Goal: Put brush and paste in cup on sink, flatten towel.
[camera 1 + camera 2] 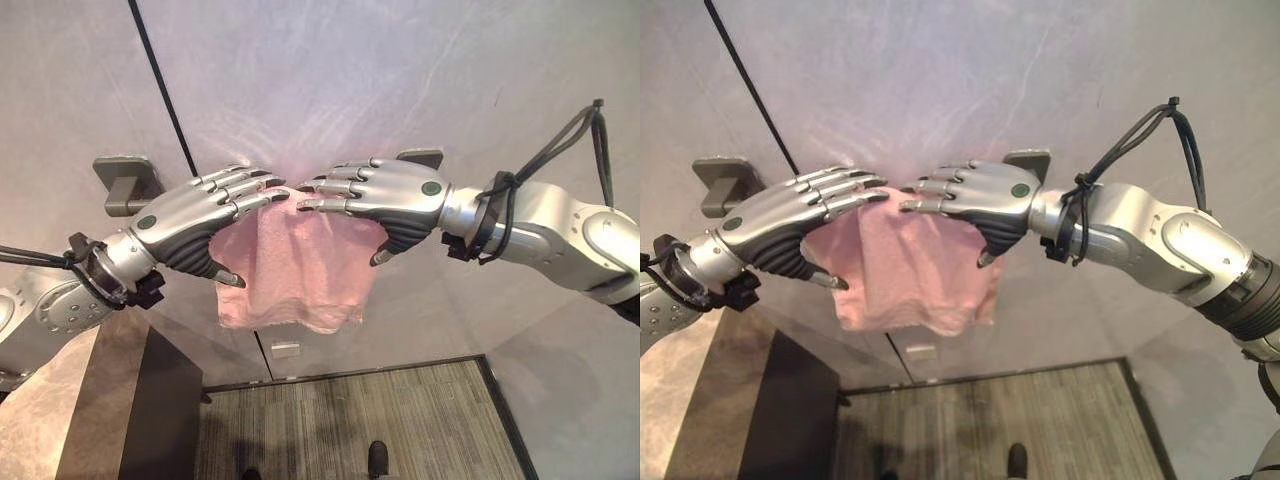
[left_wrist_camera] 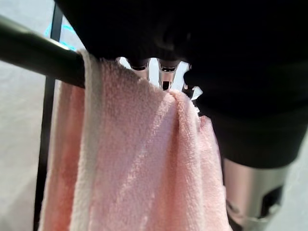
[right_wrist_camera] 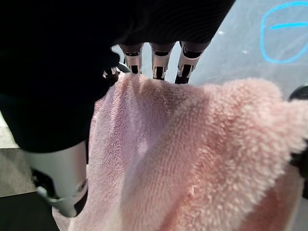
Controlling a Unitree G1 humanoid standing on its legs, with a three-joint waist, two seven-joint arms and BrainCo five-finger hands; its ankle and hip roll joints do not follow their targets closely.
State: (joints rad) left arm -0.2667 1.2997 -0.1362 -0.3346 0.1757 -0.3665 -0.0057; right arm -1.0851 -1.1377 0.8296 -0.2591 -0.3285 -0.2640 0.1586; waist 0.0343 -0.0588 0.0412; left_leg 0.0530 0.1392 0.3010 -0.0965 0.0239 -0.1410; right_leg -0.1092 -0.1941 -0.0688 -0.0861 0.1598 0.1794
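I count one pink towel (image 1: 290, 265), draped over one dark towel bar (image 2: 38, 57). Two grey wall brackets carry that bar: one bracket (image 1: 128, 182) on my left and one bracket (image 1: 422, 157) on my right. Two robot hands are mine here: my left robot hand (image 1: 195, 215) and my right robot hand (image 1: 385, 195), both lying across the top of the towel. One small white plate (image 1: 285, 350) sits low on the wall. Below, on the carpeted floor (image 1: 400, 420), I count two dark shoes (image 1: 378, 458).
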